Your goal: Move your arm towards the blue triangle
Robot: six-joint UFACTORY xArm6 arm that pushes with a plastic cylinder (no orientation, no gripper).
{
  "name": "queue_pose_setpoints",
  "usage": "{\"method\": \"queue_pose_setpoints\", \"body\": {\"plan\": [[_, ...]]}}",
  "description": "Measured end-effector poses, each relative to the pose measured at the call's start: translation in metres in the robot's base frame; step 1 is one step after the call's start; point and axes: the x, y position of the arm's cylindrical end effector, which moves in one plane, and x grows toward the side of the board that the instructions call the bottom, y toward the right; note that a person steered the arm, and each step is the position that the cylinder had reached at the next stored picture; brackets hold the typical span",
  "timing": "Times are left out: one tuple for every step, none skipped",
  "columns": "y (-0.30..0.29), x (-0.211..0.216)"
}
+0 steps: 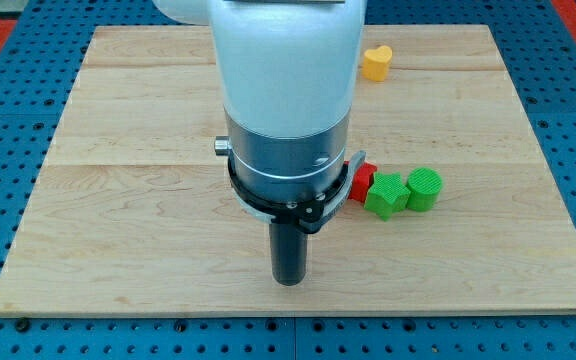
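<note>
No blue triangle shows in the camera view; the arm's white and silver body (288,110) covers the board's middle and may hide it. My tip (289,282) rests on the wooden board (118,200) near the view's bottom centre. A red block (362,181) is partly hidden behind the arm's collar, up and to the right of the tip. A green block (386,194) touches the red one on its right, and a green cylinder (424,189) sits beside that. A yellow heart-shaped block (376,62) lies near the view's top, right of the arm.
The board lies on a blue perforated table (8,110). The board's bottom edge (288,315) runs just below my tip.
</note>
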Motion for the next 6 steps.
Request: {"method": "queue_pose_setpoints", "body": {"plan": [[-0.008, -0.001], [-0.013, -0.009], [-0.014, -0.013], [-0.046, -0.057], [-0.088, -0.119], [-0.088, -0.183]]}}
